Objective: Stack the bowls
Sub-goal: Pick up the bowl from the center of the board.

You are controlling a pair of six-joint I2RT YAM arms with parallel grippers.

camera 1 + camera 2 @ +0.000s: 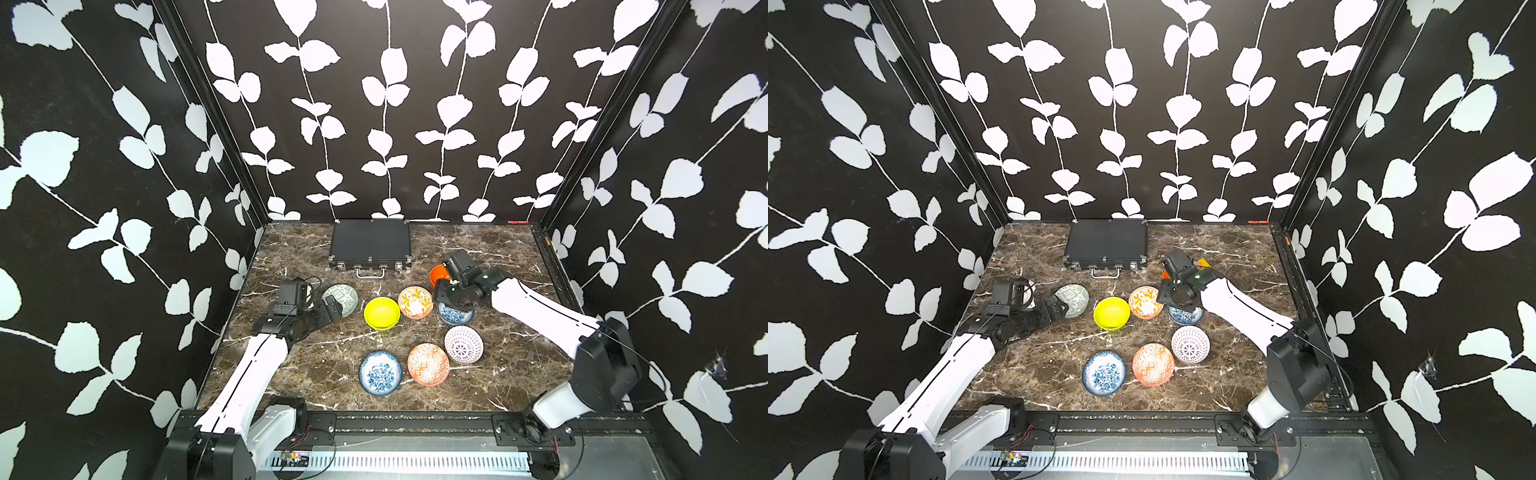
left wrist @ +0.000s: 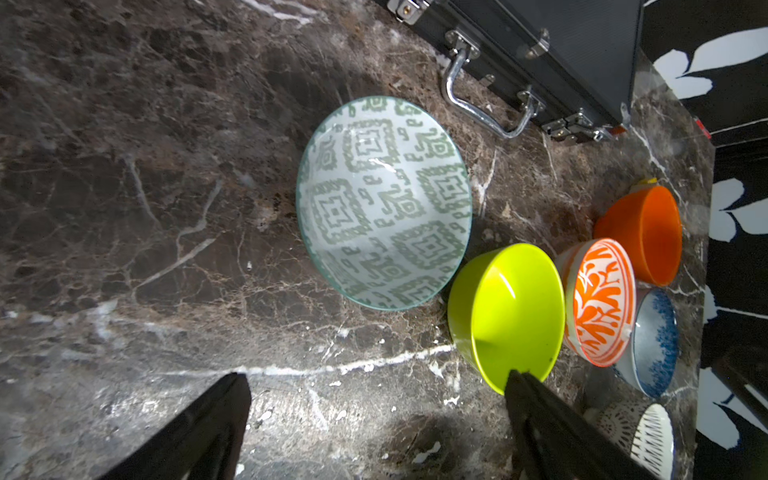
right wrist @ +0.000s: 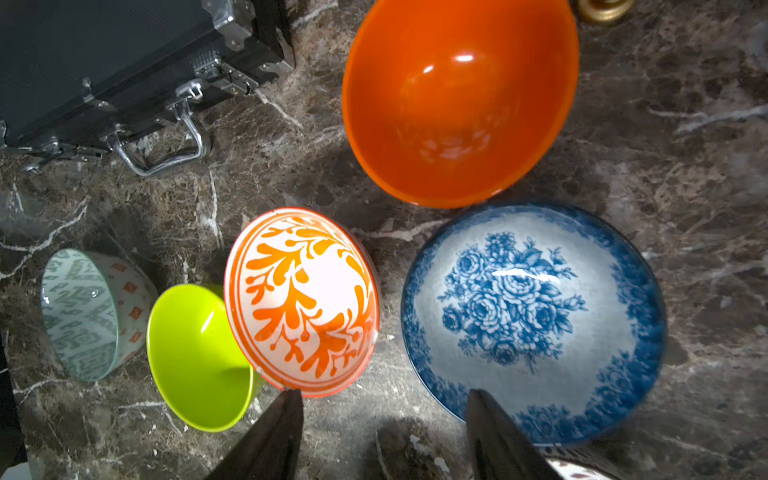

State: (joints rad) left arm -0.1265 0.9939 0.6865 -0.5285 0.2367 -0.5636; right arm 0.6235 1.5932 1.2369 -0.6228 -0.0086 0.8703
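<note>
The right gripper (image 3: 383,395), fingers apart astride the rim of the blue-floral bowl (image 3: 532,316), may knock the neighbouring orange-leaf bowl (image 3: 303,303) when it closes. The left gripper (image 2: 376,376) has its fingers apart and empty.

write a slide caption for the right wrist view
Right gripper, jaws apart, over the rim of a blue-floral bowl; orange-leaf bowl, plain orange bowl, yellow bowl and black case nearby.

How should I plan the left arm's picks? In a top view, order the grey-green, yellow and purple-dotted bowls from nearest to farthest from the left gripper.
1. The grey-green bowl: right at the open fingertips of the left gripper, on the left.
2. The yellow bowl: next along, near the middle.
3. The purple-dotted bowl: farthest, off to the right and nearer the front.
</note>
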